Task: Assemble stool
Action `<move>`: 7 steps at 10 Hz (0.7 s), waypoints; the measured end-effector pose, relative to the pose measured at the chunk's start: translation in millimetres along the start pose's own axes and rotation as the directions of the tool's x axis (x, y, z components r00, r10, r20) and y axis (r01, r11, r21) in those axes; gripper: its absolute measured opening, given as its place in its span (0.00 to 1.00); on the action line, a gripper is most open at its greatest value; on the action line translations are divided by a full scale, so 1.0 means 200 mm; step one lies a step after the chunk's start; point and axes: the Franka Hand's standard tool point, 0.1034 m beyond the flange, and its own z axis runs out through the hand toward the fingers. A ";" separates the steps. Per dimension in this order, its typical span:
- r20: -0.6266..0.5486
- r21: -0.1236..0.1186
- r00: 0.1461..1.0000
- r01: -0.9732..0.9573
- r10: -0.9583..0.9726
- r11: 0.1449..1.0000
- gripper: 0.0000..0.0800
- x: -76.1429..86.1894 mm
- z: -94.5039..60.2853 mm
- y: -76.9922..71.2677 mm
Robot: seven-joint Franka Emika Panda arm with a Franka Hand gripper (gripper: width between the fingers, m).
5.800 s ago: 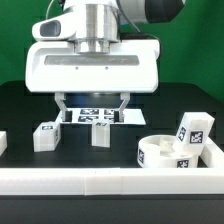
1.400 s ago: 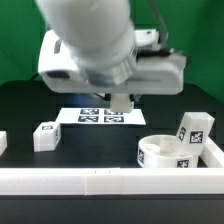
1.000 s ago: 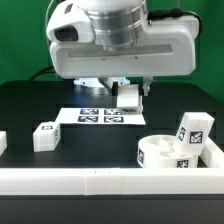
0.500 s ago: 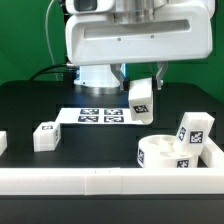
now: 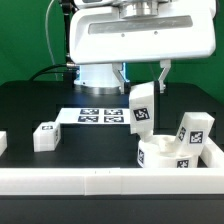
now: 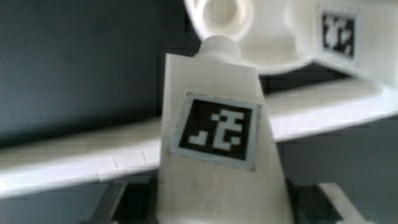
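Observation:
My gripper (image 5: 142,78) is shut on a white stool leg (image 5: 141,108) with a black-and-white tag. It holds the leg upright in the air, just above the round seat disc (image 5: 162,153) at the exterior view's right. In the wrist view the held leg (image 6: 221,130) fills the middle, its tip at a socket of the seat (image 6: 235,25). A second leg (image 5: 196,130) stands in the seat, at its right side. A third leg (image 5: 45,136) lies on the table at the exterior view's left.
The marker board (image 5: 98,116) lies flat behind the held leg. The long white border rail (image 5: 100,180) runs along the front and bends up at the right (image 5: 214,155). A small white piece (image 5: 2,142) sits at the left edge.
The gripper has carried the leg from the table near the marker board up and toward the exterior view's right, and has come closer to the seat disc.

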 end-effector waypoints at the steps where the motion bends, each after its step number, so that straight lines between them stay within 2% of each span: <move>1: -0.076 -0.010 0.996 0.045 -0.045 0.999 0.41 -0.01 -0.01 -0.04; 2: -0.115 -0.010 0.992 0.055 -0.056 0.998 0.41 -0.02 -0.02 -0.07; 6: -0.097 -0.013 0.994 0.055 -0.056 0.998 0.41 -0.03 0.00 -0.06; 7: -0.097 -0.022 0.986 0.133 -0.134 0.991 0.41 -0.04 0.00 -0.08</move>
